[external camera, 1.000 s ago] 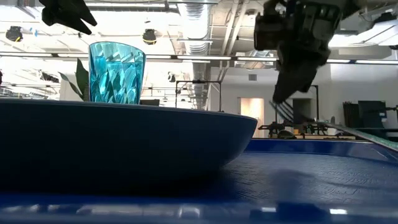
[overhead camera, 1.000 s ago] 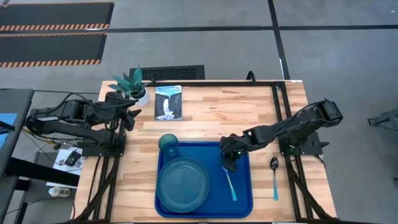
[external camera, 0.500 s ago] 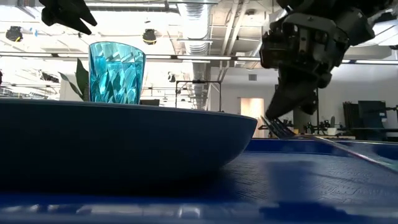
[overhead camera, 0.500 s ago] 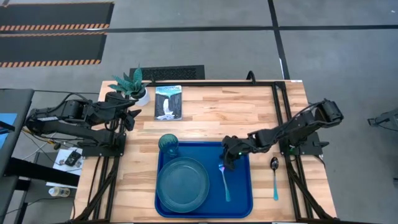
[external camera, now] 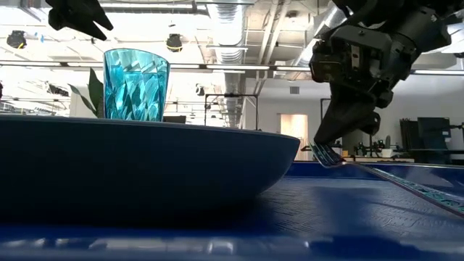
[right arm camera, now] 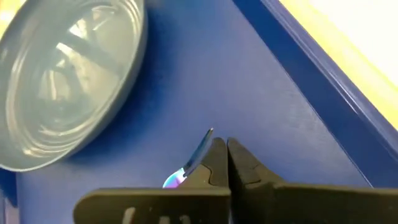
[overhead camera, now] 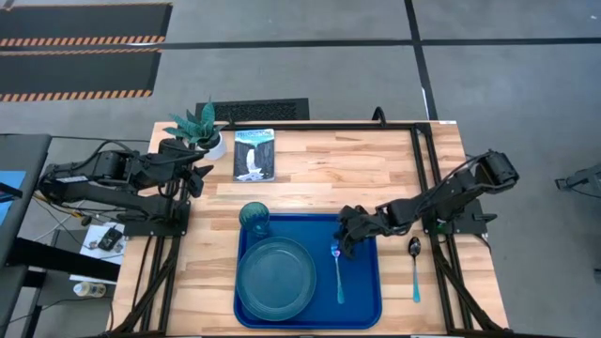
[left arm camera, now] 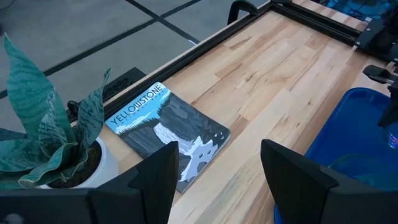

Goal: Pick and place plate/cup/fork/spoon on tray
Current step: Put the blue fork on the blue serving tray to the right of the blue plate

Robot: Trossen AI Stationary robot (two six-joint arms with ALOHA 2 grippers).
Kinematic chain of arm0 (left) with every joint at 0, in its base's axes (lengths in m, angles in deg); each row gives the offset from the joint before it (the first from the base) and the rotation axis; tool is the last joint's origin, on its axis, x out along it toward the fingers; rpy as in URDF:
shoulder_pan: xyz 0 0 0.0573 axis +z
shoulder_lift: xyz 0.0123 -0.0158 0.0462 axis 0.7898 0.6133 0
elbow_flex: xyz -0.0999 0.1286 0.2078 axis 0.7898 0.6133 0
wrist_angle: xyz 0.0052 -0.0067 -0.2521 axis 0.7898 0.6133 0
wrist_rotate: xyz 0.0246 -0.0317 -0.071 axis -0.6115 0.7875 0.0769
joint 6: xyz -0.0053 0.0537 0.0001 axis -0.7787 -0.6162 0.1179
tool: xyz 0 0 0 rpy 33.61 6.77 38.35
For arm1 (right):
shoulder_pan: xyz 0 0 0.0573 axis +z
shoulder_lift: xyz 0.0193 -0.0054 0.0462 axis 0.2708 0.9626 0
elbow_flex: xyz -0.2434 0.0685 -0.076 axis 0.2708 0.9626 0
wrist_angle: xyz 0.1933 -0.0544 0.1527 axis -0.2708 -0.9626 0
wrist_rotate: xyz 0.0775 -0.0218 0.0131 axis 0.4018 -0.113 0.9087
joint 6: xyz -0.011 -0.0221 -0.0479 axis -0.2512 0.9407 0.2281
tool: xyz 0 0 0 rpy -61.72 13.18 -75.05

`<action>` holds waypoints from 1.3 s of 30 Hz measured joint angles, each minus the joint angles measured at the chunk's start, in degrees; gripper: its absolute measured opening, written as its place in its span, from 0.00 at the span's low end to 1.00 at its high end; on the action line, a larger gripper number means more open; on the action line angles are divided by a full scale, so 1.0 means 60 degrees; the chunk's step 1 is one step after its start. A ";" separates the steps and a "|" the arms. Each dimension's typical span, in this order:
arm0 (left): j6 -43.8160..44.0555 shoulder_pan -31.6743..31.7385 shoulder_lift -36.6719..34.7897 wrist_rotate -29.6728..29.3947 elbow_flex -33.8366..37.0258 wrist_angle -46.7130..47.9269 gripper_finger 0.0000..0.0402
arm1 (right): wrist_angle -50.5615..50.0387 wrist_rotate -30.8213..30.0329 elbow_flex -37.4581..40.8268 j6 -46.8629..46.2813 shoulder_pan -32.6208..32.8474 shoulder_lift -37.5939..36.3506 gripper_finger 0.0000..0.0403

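Observation:
The blue tray (overhead camera: 364, 299) lies at the table's near middle. The teal plate (overhead camera: 275, 279) and the teal-green cup (overhead camera: 254, 219) stand in its left half. The fork (overhead camera: 337, 277) lies in its right half, handle toward the near edge. My right gripper (overhead camera: 345, 241) is shut at the fork's tine end, low over the tray. The spoon (overhead camera: 414, 266) lies on the wood right of the tray. My left gripper (left arm camera: 214, 180) is open and empty at the far left, by the plant. My right gripper holds the fork at its tine end (right arm camera: 198, 154), which peeks out beside the shut fingers (right arm camera: 214, 163); the fingers hide the exact place. They slant down from the table's right. The tines (external camera: 324, 153) sit just above the tray floor, and the handle (external camera: 406, 183) slopes down onto it.
A white pot with a green plant (overhead camera: 197, 131) and a printed booklet (overhead camera: 254, 154) lie at the far left of the table. Black frame rails (overhead camera: 423, 169) run along the table's far and right sides. Bare wood lies between the booklet and the right rail.
My right gripper has gone down toward the tray floor with the fork's tine end. The fork's handle has swung from slanting right to pointing straight at the near edge, and it now lies on the tray.

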 joint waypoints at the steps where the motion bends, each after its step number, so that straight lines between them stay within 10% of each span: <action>1: 0.0000 -0.0002 0.0000 0.0000 0.0000 0.0000 0.53 | -0.0012 -0.0094 0.0024 -0.0084 0.0050 0.0000 0.00; 39: -0.0012 -0.0001 0.0000 -0.0076 0.0000 0.0000 0.53 | -0.0587 -0.0887 0.0041 -0.1087 0.0506 0.0000 0.13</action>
